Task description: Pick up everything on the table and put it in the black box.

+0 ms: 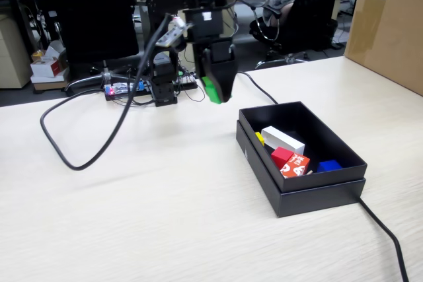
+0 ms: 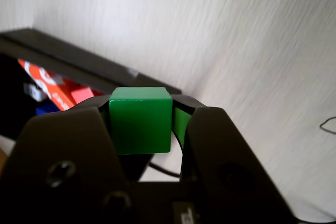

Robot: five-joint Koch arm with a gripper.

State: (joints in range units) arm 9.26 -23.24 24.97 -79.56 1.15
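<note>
the table [image 1: 132, 216] is taking up most of the fixed view, pale wood grain, bare w/ a black cable [image 1: 73, 156] looping at 9 o'clock. the brown carton [image 1: 390, 28] is sitting at 2 o'clock, not part of the job. the black box [image 1: 317, 193] is lying at 4 o'clock, open top facing up so stuff can drop straight in. inside it the white oblong block [image 1: 283, 139] is leaning across the middle, the red cube [image 1: 281, 156] and the red-orange block [image 1: 295, 165] are resting toward 6 o'clock of the box, the yellow cube [image 1: 260, 138] is peeking out at 9 o'clock, a blue piece [image 1: 328, 165] at 4 o'clock.

the gripper [image 1: 215, 90] is hanging above the table at 12 o'clock, to 10 o'clock of the box, clear of the rim. it's pinching the green cube [image 2: 140, 120] btwn both jaws; wrist view is showing it clamped square, box edge at 9 o'clock. prob the carry step, last cube, since no loose cubes are showing on the table.
</note>
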